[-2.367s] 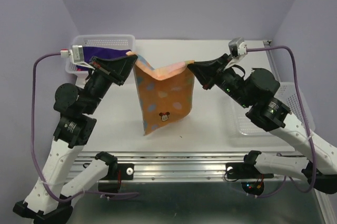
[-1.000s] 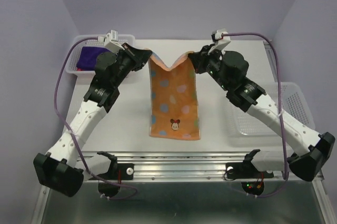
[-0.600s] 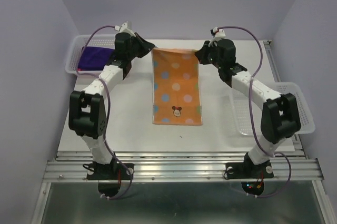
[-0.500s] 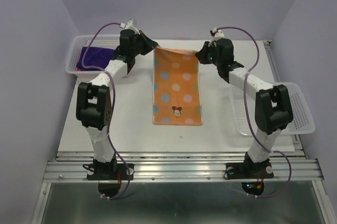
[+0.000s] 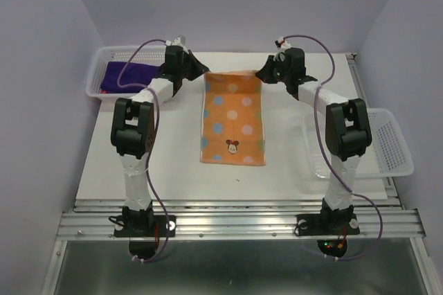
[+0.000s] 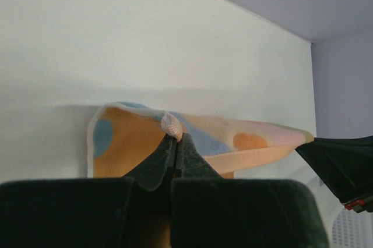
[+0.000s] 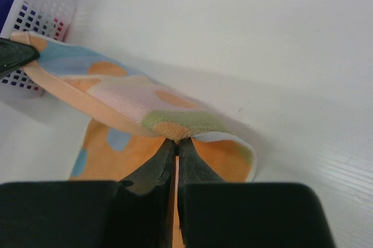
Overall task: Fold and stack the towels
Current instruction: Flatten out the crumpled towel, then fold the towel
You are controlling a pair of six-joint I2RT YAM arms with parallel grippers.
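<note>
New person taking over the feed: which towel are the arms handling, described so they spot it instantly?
On the white table, midway between the arms, lies the towel, its far corners pinched by the left gripper and the right gripper. It is orange with pastel dots and a small cartoon face, unlike the plain purple cloth in the far-left basket.

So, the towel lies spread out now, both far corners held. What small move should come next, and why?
Probably carry both far corners together toward the near edge to fold it in half. The orange dotted towel lies flat on the table, its far edge a little raised, the left gripper and right gripper each shut on a far corner.
</note>
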